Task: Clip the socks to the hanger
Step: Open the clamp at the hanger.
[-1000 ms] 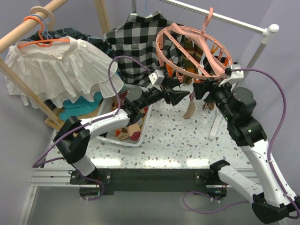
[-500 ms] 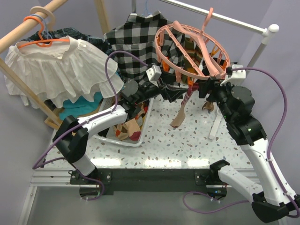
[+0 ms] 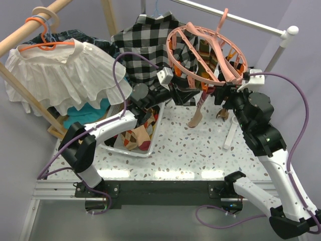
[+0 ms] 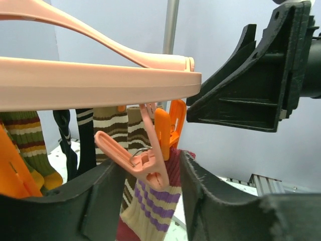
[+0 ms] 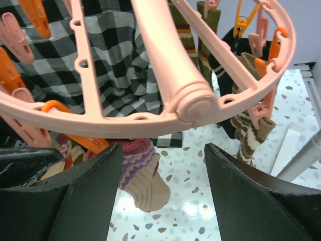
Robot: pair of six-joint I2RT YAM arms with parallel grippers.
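Maroon-striped sock [image 4: 150,216], hanging from an orange peg, has its cuff just behind the pink peg [image 4: 125,153] under the hanger [image 4: 100,80]; the right gripper [image 5: 163,149] hangs open beneath.

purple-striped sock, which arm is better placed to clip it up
Left: left gripper is open around a salmon plastic peg in front of the purple-striped cream sock; the right gripper sits open below the pink ring.

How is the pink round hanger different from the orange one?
The pink hanger is a ring with crossbars and pegs holding socks; the orange hanger is thin, carrying a white frilly top. Pink hangs on the metal rail, orange on the wooden pole. Both have hooks.
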